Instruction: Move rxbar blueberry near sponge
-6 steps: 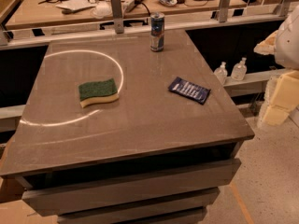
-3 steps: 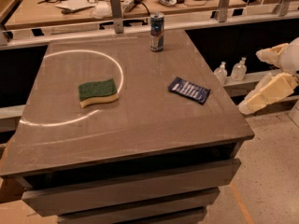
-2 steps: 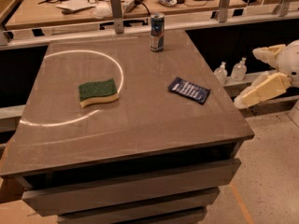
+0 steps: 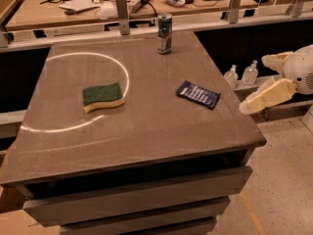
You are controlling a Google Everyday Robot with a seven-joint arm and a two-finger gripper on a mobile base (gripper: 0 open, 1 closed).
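Note:
The rxbar blueberry point(image 4: 198, 94), a flat dark navy wrapper with pale print, lies on the right half of the brown table point(image 4: 146, 131). The sponge point(image 4: 102, 96), green top over yellow foam, lies left of centre, about a sponge-length and a half from the bar. My gripper point(image 4: 248, 106) is at the tip of the cream arm point(image 4: 274, 92), which reaches in from the right. It hangs off the table's right edge, to the right of the bar and slightly nearer the camera, touching nothing.
A tall blue-and-silver can point(image 4: 164, 33) stands at the table's back edge. A bright ring of light point(image 4: 128, 77) curves around the sponge. Two small bottles point(image 4: 240, 74) stand on a low ledge to the right. A cluttered desk point(image 4: 122, 1) sits behind a rail.
The arm has swung from hanging upright at the far right to pointing left and down toward the table's right edge. The bar, sponge and can have not moved.

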